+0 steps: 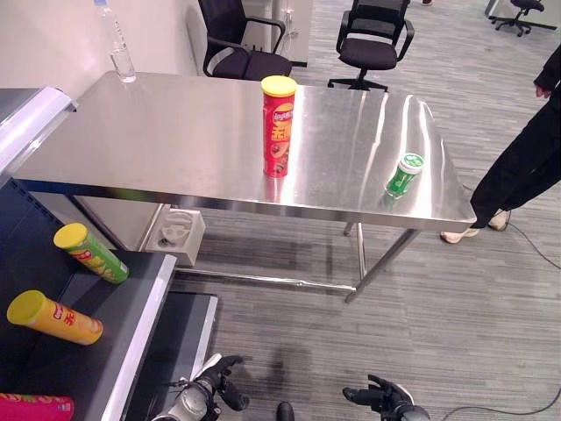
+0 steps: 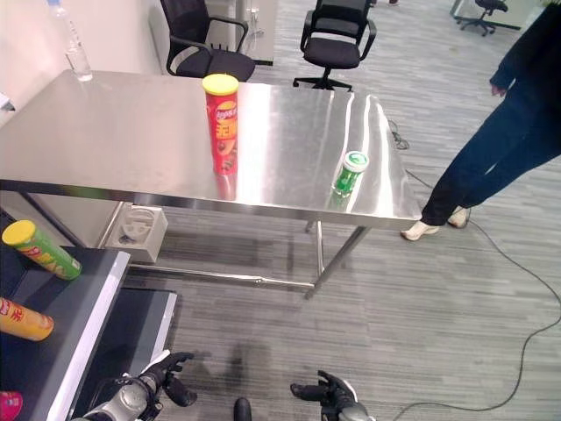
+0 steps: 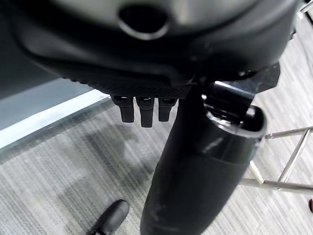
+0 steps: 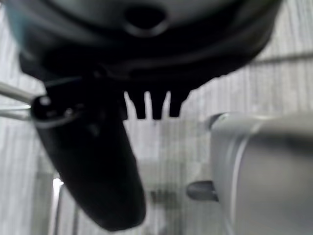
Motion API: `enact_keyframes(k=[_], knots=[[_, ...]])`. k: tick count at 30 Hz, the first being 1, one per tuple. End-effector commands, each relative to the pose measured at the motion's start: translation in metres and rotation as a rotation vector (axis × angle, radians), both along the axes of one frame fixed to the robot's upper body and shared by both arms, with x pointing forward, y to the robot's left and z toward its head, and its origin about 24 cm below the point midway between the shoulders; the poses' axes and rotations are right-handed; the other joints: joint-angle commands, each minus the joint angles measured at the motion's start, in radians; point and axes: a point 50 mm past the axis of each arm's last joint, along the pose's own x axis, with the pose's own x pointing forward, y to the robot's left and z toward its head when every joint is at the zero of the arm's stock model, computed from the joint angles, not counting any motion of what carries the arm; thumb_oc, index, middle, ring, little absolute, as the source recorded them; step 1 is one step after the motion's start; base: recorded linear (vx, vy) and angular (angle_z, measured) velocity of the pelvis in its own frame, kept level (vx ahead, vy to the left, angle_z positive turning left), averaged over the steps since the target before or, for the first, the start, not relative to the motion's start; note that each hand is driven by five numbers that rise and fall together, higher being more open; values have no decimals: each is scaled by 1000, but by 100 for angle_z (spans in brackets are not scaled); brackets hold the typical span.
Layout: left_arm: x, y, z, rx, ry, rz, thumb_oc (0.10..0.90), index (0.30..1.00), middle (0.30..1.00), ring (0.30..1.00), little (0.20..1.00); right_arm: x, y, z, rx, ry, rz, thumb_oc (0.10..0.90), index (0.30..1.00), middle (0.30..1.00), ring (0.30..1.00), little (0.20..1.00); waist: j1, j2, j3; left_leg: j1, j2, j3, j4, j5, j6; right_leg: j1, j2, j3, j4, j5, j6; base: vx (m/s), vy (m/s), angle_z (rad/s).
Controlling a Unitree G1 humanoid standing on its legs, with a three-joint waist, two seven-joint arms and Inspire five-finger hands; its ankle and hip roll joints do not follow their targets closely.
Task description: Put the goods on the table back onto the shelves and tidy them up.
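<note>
Here, both hands hang low at the bottom edge of the frame, the left hand [image 1: 219,379] and right hand [image 1: 379,396] each with fingers relaxed and empty. The red chip can [image 1: 278,127] stands upright at centre on the steel counter [image 1: 158,132], and the small green container [image 1: 404,174] stands upright near the counter's right end, both well above and apart from either hand. The shelf [image 1: 131,338] holding the green can [image 1: 90,253] and yellow can [image 1: 54,317] sits at lower left, so the left hand looks nearer to it.
</note>
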Motion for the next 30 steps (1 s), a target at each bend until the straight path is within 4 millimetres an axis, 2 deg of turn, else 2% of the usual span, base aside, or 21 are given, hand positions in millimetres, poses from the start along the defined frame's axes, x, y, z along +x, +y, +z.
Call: enact_keyframes(k=[1, 2, 3, 4, 5, 7, 8, 10, 11, 12, 14, 15, 18, 19, 20, 21, 24, 25, 26, 28, 30], knots=[[24, 2, 10, -10, -79, 87, 800, 900, 900, 900, 900, -11, -43, 8, -90, 12, -174, 800, 900, 900, 900, 900, -27, -7, 24, 15, 99, 34, 0, -28, -118, -1, -15, 25, -154, 91, 17, 145, -140, -7], [24, 1, 10, -6, -75, 76, 800, 900, 900, 900, 900, -9, -44, 9, -90, 5, -192, 800, 900, 900, 900, 900, -36, -4, 34, 29, 105, 29, 0, -37, -126, -24, -26, 38, -195, 121, 29, 94, -93, 3], [24, 1, 10, -6, -75, 76, 800, 900, 900, 900, 900, -9, -44, 9, -90, 5, -192, 800, 900, 900, 900, 900, -36, -4, 34, 30, 105, 29, 0, -37, -126, -23, -26, 38, -196, 122, 29, 178, -160, 11], [17, -1, 6, 6, -46, 46, 800, 900, 900, 900, 900, -14, -47, 8, -82, 13, -243, 800, 900, 900, 900, 900, -56, -2, 44, 62, 112, 11, 0, -55, -138, -55, -46, 100, -249, 162, 46, 129, -109, 21], [17, -1, 6, 6, -46, 46, 800, 900, 900, 900, 900, -15, -47, 8, -82, 13, -243, 800, 900, 900, 900, 900, -55, -1, 48, 68, 113, 11, 0, -56, -138, -49, -45, 100, -252, 163, 46, 189, -177, 38], [3, 5, 0, 25, 10, 29, 800, 900, 900, 900, 900, -37, -56, 6, -92, 69, -323, 800, 900, 900, 900, 900, -65, -10, 48, 123, 115, -4, 0, -75, -146, -54, -45, 201, -246, 201, 62, 267, -276, 55], [-11, 16, -4, 41, 50, 75, 800, 900, 900, 900, 900, -52, -61, 5, -103, 109, -359, 800, 900, 900, 900, 900, -54, -30, 22, 152, 119, -2, 0, -84, -156, -20, -49, 200, -262, 210, 68, 355, -396, 7], [-15, 20, -5, 43, 65, 96, 800, 900, 900, 900, 900, -58, -65, 5, -109, 125, -384, 800, 900, 900, 900, 900, -51, -35, 12, 160, 128, -4, 0, -83, -163, -2, -46, 197, -269, 201, 69, 194, -280, -7], [-20, 26, -6, 45, 77, 135, 800, 900, 900, 900, 900, -73, -73, 6, -117, 142, -475, 800, 900, 900, 900, 900, -53, -42, -2, 165, 156, -13, 0, -72, -181, 30, -31, 192, -274, 189, 62, 93, -187, 30], [-20, 26, -6, 45, 77, 135, 800, 900, 900, 900, 900, -73, -73, 6, -117, 142, -476, 800, 900, 900, 900, 900, -53, -41, -1, 167, 157, -14, 0, -72, -181, 32, -30, 190, -275, 189, 61, 182, -366, 35], [-16, 30, -3, 65, 64, 98, 800, 900, 900, 900, 900, -74, -114, 26, -216, 58, -583, 800, 900, 900, 900, 900, -63, -35, -16, 166, 197, -22, 0, -55, -207, 64, -2, 177, -272, 172, 46, 115, -261, 21], [-16, 29, -3, 64, 64, 97, 800, 900, 900, 900, 900, -74, -114, 26, -217, 58, -584, 800, 900, 900, 900, 900, -63, -34, -16, 166, 198, -22, 0, -55, -207, 64, -1, 176, -271, 171, 45, 36, -158, 3], [-10, 30, 0, 65, 31, 78, 800, 900, 900, 900, 900, -40, -162, 67, -388, -206, -607, 800, 900, 900, 900, 900, -80, -19, -11, 149, 239, -38, 0, -29, -225, 76, 30, 167, -253, 136, 22, 8, -192, 6], [-11, 29, 0, 59, 29, 84, 800, 900, 900, 900, 900, -30, -178, 87, -474, -311, -602, 800, 900, 900, 900, 900, -85, -12, -14, 143, 255, -45, 0, -23, -232, 85, 41, 164, -253, 126, 14, 34, -251, 2], [-10, 25, -1, 41, 19, 94, 800, 900, 900, 900, 900, -20, -197, 124, -611, -483, -617, 800, 900, 900, 900, 900, -93, -1, -19, 138, 278, -51, 0, -13, -241, 99, 59, 155, -251, 105, 1, 55, -238, 18], [-9, 23, -1, 33, 17, 96, 800, 900, 900, 900, 900, -18, -204, 140, -676, -545, -636, 800, 900, 900, 900, 900, -98, 4, -20, 136, 290, -56, 0, -5, -245, 105, 68, 149, -246, 94, -7, 57, -216, 15], [-7, 18, -2, 13, 15, 118, 800, 900, 900, 900, 900, -11, -217, 183, -839, -715, -670, 800, 900, 900, 900, 900, -106, 9, -17, 125, 320, -72, 0, 20, -252, 121, 91, 133, -229, 67, -25, 35, -153, 19], [-7, 17, -2, 13, 16, 116, 800, 900, 900, 900, 900, -12, -216, 183, -843, -713, -671, 800, 900, 900, 900, 900, -106, 11, -17, 125, 322, -75, 0, 20, -253, 121, 92, 131, -228, 66, -26, 28, -126, 34], [-9, 15, -3, 4, 27, 126, 800, 900, 900, 900, 900, -9, -220, 216, -966, -831, -669, 800, 900, 900, 900, 900, -115, 10, -13, 115, 341, -70, 0, 40, -261, 132, 99, 123, -225, 55, -33, 28, -110, 34], [-8, 9, -3, 3, 21, 103, 800, 900, 900, 900, 900, -10, -216, 243, -1095, -910, -637, 800, 900, 900, 900, 900, -129, 10, -5, 104, 356, -36, 0, 63, -257, 143, 94, 98, -217, 41, -37, 23, -88, 19], [-5, 4, -2, -1, 5, 70, 800, 900, 900, 900, 900, -10, -210, 269, -1213, -991, -571, 800, 900, 900, 900, 900, -152, 7, 7, 101, 371, 57, 0, 85, -247, 153, 80, 70, -203, 26, -37, -13, -24, 45]])
